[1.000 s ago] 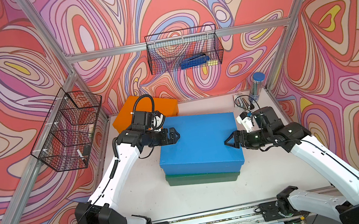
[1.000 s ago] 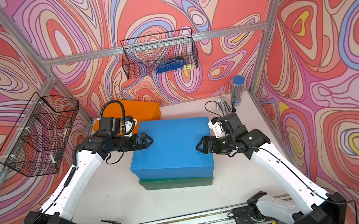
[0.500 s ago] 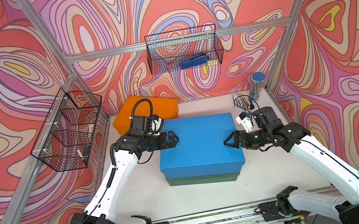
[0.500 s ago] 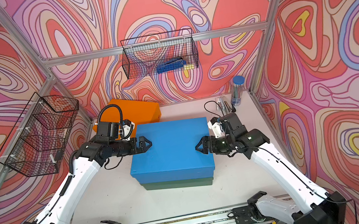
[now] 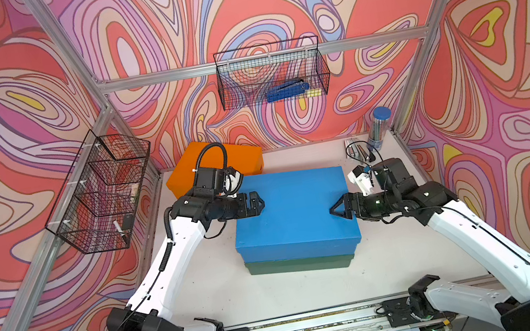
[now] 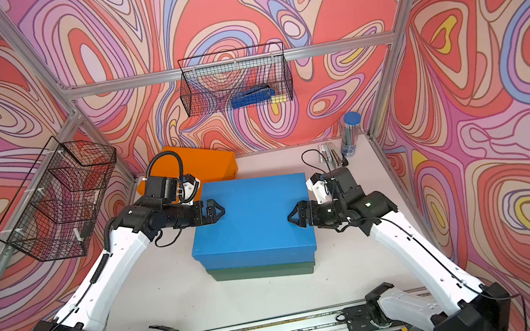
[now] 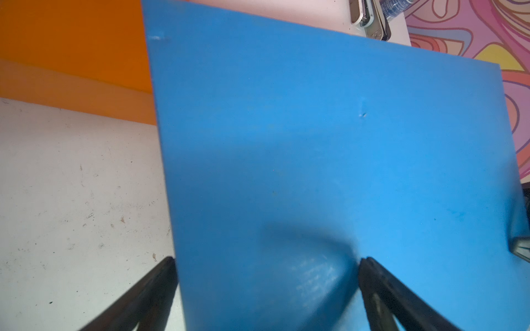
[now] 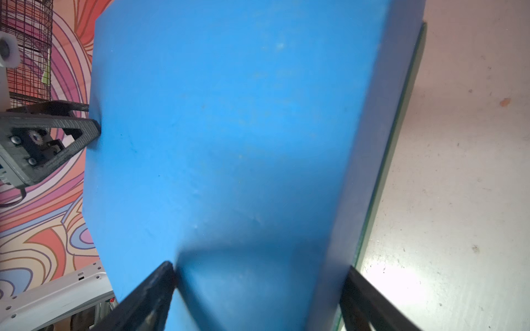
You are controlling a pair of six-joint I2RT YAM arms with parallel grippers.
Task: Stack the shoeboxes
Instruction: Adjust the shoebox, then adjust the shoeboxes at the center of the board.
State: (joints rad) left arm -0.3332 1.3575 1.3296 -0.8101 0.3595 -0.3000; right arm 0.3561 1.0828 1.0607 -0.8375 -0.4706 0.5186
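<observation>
The blue box [image 5: 292, 213] sits on the green box [image 5: 296, 266], the orange box [image 5: 243, 157] lies behind on the tabletop [image 5: 223, 291], and the left pincer [image 5: 258, 203] and right pincer [image 5: 336, 211] gape wide, holding nothing, so a bump from either could push the blue box crooked.

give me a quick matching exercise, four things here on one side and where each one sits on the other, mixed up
Things:
1. blue shoebox
2. green shoebox
3. orange shoebox
4. blue-capped tube

Places:
A. bottom of the stack
B. back corner of the table on the robot's right
C. top of the stack
D. flat on the table at the back, on the robot's left, not stacked

Pairs: 1-C, 2-A, 3-D, 4-B
</observation>
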